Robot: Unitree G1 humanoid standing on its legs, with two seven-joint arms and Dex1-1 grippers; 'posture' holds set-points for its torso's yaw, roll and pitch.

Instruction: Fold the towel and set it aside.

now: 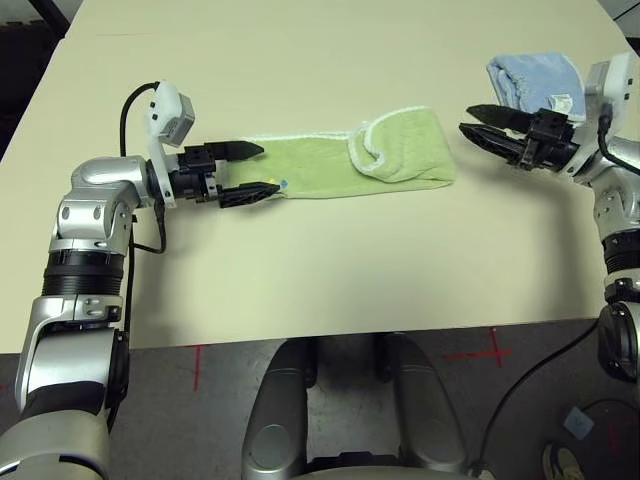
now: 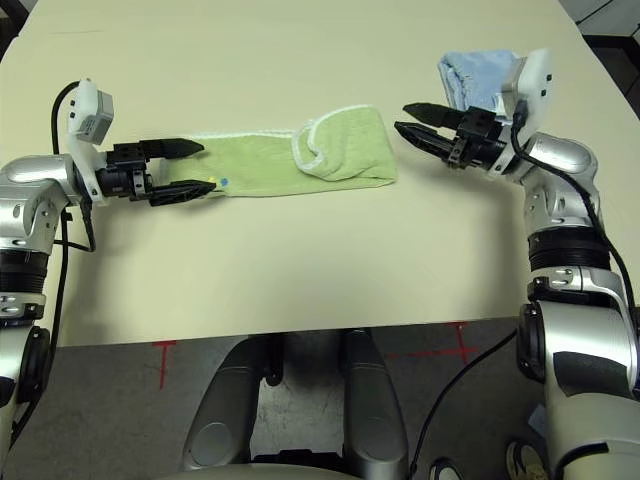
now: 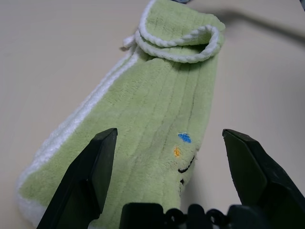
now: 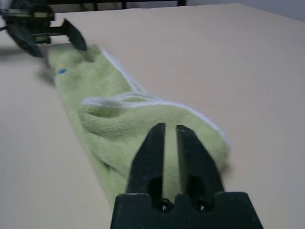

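Right gripper (image 4: 166,138) jaws clenched empty before the towel (image 1: 340,165); head view shows left gripper (image 1: 255,168) jaws released.

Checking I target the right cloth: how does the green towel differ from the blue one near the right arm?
The green towel is larger and lies flat as a long folded strip, with one end curled over. The blue towel is smaller and folded into a compact square. The green towel lies mid-table, the blue towel near the table's edge. Both rest on the table.
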